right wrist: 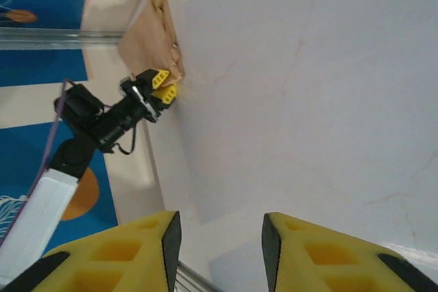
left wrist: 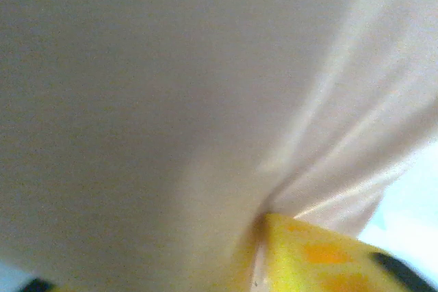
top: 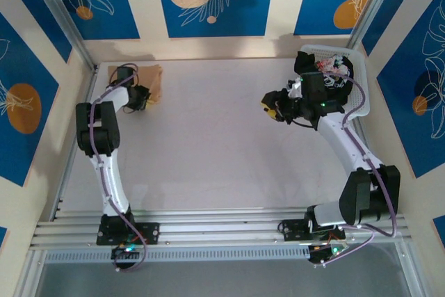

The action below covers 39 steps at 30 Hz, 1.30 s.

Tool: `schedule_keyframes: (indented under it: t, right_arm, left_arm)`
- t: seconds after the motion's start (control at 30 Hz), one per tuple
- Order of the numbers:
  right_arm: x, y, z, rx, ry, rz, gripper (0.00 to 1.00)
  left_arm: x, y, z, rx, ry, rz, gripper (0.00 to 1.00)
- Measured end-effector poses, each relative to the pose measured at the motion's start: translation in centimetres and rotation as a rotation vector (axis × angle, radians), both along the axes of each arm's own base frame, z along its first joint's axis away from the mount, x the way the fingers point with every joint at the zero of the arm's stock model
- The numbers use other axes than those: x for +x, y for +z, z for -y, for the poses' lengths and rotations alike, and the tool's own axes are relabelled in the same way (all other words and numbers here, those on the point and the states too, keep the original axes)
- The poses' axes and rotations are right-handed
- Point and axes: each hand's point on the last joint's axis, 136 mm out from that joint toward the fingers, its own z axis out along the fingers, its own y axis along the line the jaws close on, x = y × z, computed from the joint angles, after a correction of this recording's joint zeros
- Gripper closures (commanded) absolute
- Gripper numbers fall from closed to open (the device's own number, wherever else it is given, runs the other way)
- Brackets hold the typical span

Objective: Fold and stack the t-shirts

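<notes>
Your left pincer (right wrist: 163,87) is opening at the edge of the tan t-shirt (top: 154,80), a soft folded bundle at 10 o'clock on the worktop (top: 208,144). Smooth creases gather at its yellow finger (left wrist: 321,258). Your right pincer (right wrist: 220,251) stands wide and empty over the bare, pale worktop. At 2 o'clock the white slatted basket (top: 363,81) holds the black t-shirt (top: 306,62), partly hidden by your right arm.

tee (top: 153,80) far-left on table (top: 208,137) | basket (top: 363,85) far-right | second tee (top: 338,66) perhaps inside
</notes>
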Motion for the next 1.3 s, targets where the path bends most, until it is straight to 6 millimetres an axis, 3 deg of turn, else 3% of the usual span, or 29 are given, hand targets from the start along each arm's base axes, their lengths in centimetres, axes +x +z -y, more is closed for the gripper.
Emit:
schedule_keyframes:
  t: [0.03,0.07,0.1,0.17,0.23,0.27,0.3,0.43,0.5,0.57,0.67,0.8,0.9,0.97,1.17,1.23,1.3]
  right_arm:
    - [0.0,0.3,0.0,0.005,-0.005,0.008,0.48]
    - [0.1,0.5,0.0,0.006,-0.004,0.017,0.45]
    - [0.1,0.6,0.0,0.008,-0.006,0.020,0.42]
    - [0.1,0.8,0.1,0.007,-0.010,0.026,0.39]
    - [0.1,1.4,0.4,0.002,-0.022,0.046,0.34]
    - [0.1,1.9,0.6,-0.002,-0.032,0.060,0.25]
    - [0.0,2.5,1.0,-0.003,-0.046,0.079,0.02]
    - [-0.2,6.0,3.1,0.006,-0.119,0.167,0.01]
    - [-0.2,7.3,4.1,-0.001,-0.152,0.197,0.01]
    - [-0.4,8.2,5.1,-0.028,-0.189,0.211,0.01]
    - [-1.2,8.9,6.6,-0.106,-0.241,0.231,0.01]
    - [-3.4,8.6,8.9,-0.237,-0.323,0.217,0.01]
    - [-4.1,6.9,11.3,-0.352,-0.409,0.196,0.01]
    - [-4.5,3.9,12.7,-0.436,-0.450,0.198,0.01]
    - [-6.3,-9.4,15.4,-0.739,-0.385,0.176,0.01]
    - [-6.2,-11.3,15.8,-0.814,-0.342,0.174,0.01]
    - [-5.3,-11.5,16.0,-0.859,-0.326,0.218,0.01]
  left_arm:
    - [0.2,0.6,0.1,0.002,-0.011,0.015,0.34]
    - [0.1,0.9,0.2,0.002,-0.012,0.014,0.06]
    - [-0.2,1.4,0.3,0.006,-0.023,0.013,0.00]
    - [-0.9,2.6,0.4,0.012,-0.031,0.022,0.00]
    - [-2.2,5.1,0.6,0.024,-0.047,0.045,0.00]
    - [-2.8,6.3,0.7,0.031,-0.053,0.062,0.00]
    - [-3.7,8.3,0.9,0.038,-0.061,0.094,0.00]
    - [-7.9,15.2,1.9,0.054,-0.083,0.235,0.00]
    - [-10.0,17.2,2.7,0.074,-0.104,0.274,0.00]
    - [-12.1,18.1,3.2,0.100,-0.120,0.292,0.00]
    - [-15.6,18.0,2.9,0.163,-0.123,0.262,0.00]
    - [-19.9,18.3,0.2,0.341,-0.070,0.204,0.00]
    - [-22.3,18.4,-1.7,0.500,-0.064,0.235,0.00]
    - [-24.0,16.9,-2.6,0.599,-0.094,0.249,0.00]
    - [-26.5,8.6,-3.5,0.827,-0.293,0.196,0.00]
    - [-26.7,6.9,-3.7,0.875,-0.324,0.203,0.00]
    - [-26.5,6.1,-3.8,0.912,-0.335,0.235,0.00]
